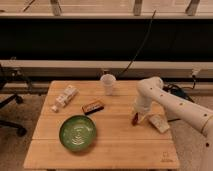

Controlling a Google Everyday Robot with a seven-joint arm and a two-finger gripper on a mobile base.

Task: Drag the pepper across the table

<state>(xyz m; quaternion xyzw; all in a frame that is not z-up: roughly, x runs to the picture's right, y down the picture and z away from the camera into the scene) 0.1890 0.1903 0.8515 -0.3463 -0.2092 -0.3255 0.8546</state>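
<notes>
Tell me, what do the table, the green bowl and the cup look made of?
The table looks like pale wood, matt, with long plank seams showing. The green bowl seems glazed ceramic or glossy plastic: it shines and has ring marks inside. The cup looks like thin whitish, see-through plastic. The robot's hand sits low over the table's right side with the small reddish pepper at its fingertips.
</notes>
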